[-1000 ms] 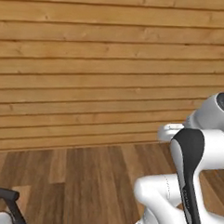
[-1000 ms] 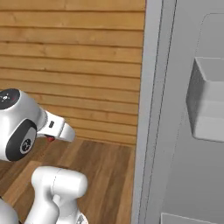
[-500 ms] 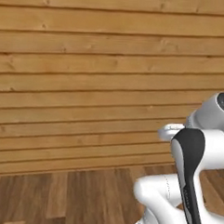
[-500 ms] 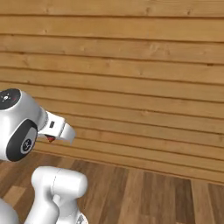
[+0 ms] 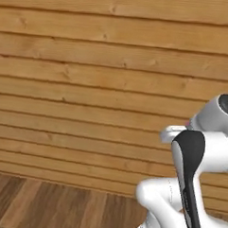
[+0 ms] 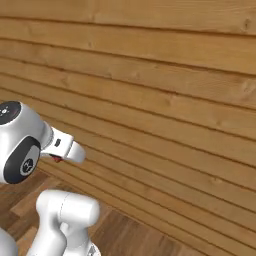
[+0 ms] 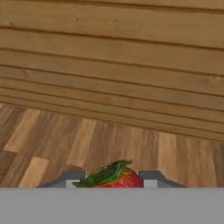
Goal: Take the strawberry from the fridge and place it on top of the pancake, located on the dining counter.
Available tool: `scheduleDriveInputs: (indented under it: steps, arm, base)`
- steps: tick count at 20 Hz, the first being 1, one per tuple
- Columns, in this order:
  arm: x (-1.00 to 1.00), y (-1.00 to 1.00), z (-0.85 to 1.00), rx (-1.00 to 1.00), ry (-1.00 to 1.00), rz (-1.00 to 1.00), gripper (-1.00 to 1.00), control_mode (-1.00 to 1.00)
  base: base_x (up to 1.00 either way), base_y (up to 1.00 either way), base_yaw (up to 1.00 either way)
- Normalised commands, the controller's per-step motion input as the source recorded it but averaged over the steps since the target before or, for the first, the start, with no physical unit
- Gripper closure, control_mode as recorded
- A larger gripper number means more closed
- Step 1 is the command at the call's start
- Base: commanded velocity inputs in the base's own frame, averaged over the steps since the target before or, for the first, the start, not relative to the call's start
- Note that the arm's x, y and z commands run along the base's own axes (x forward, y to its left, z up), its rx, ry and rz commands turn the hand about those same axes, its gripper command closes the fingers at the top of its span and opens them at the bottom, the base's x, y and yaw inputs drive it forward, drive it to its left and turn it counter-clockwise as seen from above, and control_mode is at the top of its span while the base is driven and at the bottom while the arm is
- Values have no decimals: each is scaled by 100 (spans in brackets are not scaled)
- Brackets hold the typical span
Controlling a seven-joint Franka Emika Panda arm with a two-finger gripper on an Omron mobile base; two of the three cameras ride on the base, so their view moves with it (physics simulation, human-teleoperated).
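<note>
In the hand view a red strawberry [image 7: 118, 178] with green leaves sits between the two dark finger tips of my gripper [image 7: 111, 180], which is shut on it. A small red spot of the strawberry [image 6: 56, 159] peeks out under the white hand in the right base view. The hand is held up in front of the arm, facing a wooden plank wall. The fridge, the pancake and the dining counter are out of view.
A wall of horizontal light-brown wooden planks [image 5: 98, 86] spans both base views. A wood-plank floor [image 7: 109, 140] runs along its foot, seen also as the floor [image 5: 44, 207] at the lower left of the left base view.
The base has turned: the grey fridge side and door bin have left the right base view, a dark object has left the left base view, and the plank wall has slid across. The grip is unchanged.
</note>
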Motion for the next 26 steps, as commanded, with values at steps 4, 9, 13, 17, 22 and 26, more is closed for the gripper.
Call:
scheduleDriveInputs:
  steps: [4, 9, 13, 17, 22, 26]
  arm:
    - [0, 0, 0, 0, 0, 0, 100, 100]
    - [0, 0, 0, 0, 0, 0, 100, 100]
    - [0, 0, 0, 0, 0, 0, 100, 100]
    - [0, 0, 0, 0, 0, 0, 100, 100]
    - [0, 0, 0, 0, 0, 0, 100, 100]
    - [0, 0, 0, 0, 0, 0, 100, 100]
  base:
    - [66, 0, 89]
    - [73, 0, 87]
    - [82, 0, 85]
    - [99, -7, 71]
    - [100, -25, 75]
    - [100, -31, 78]
